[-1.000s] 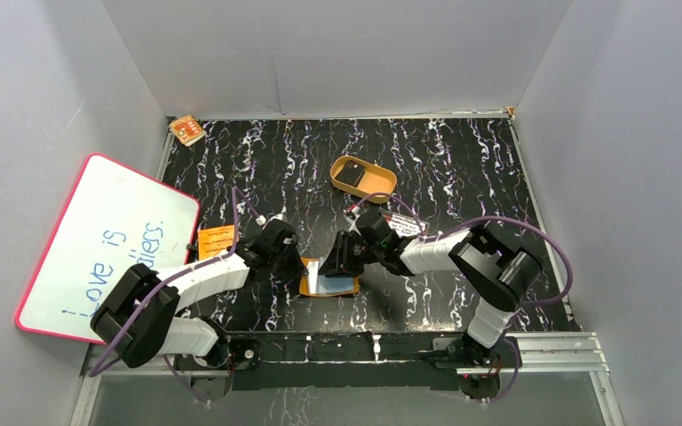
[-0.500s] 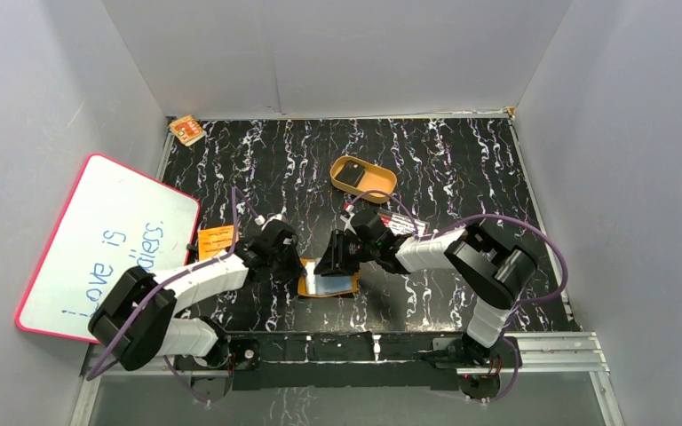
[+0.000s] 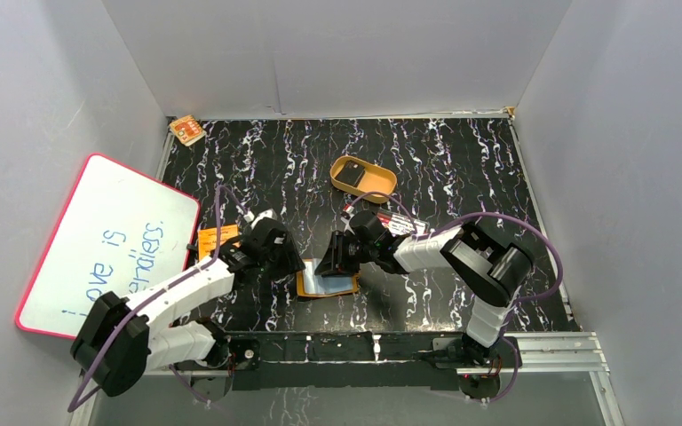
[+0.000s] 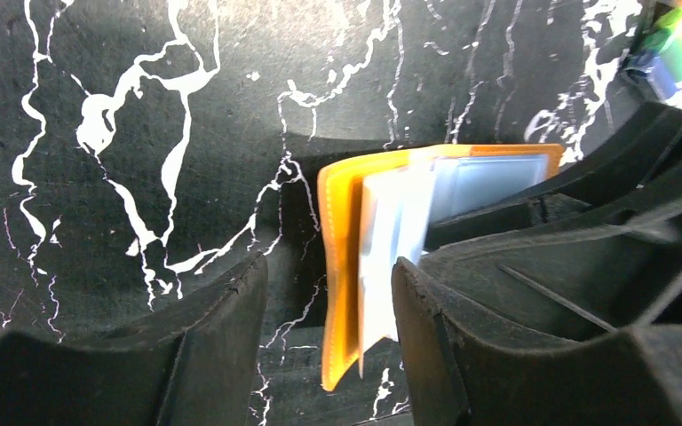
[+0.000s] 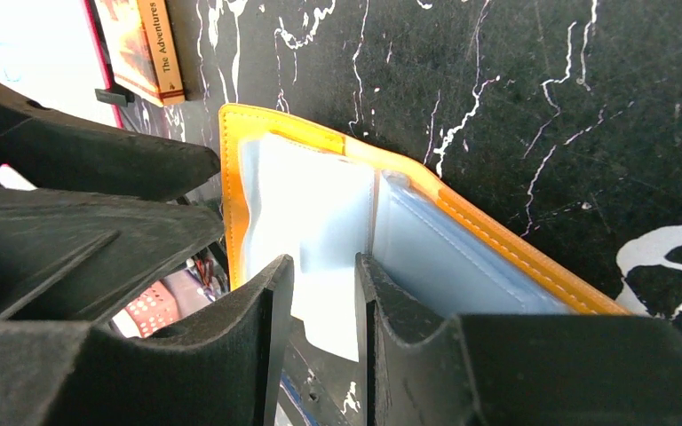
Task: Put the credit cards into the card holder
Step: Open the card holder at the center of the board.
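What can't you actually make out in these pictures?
Top view: dark item in the tan tray, too small to identify.
Right wrist view: the right fingers hide whether they pinch or only straddle a sleeve of the card holder.
Left wrist view: sleeve contents washed out.

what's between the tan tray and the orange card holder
Only the right gripper, reaching from the tan tray side with its tips down at the card holder. The top view shows it.
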{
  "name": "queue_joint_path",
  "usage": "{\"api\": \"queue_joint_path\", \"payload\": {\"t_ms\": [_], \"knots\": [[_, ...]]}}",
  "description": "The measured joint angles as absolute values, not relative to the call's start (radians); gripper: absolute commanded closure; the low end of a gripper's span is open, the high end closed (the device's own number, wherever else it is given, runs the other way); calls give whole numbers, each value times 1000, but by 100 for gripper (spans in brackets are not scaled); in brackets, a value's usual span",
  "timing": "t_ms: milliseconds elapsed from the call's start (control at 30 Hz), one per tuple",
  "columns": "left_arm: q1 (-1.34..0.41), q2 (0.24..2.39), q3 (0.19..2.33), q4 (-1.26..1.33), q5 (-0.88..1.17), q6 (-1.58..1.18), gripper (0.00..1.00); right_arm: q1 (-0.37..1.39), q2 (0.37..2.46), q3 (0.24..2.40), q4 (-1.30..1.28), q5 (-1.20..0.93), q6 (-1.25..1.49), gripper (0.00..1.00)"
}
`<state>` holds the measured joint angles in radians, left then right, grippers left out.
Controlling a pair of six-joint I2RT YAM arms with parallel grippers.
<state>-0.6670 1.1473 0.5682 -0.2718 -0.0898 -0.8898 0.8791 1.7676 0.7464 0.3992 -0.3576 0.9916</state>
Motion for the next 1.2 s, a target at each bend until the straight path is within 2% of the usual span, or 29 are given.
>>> {"api": "queue_joint_path", "payload": {"t_ms": [200, 333, 733, 1200], "knots": [[-667, 1077, 599, -293, -94, -907, 46, 879, 1769, 747, 399, -354, 992, 60], [-667, 1066, 630, -273, -91, -928, 50, 879, 1769, 747, 399, -350, 991, 60], [-667, 1314, 703, -179, -37, -962, 69, 879, 1774, 750, 398, -346, 986, 62], [-667, 1382, 696, -155, -15, -947, 74, 879, 1774, 755, 392, -346, 969, 62]]}}
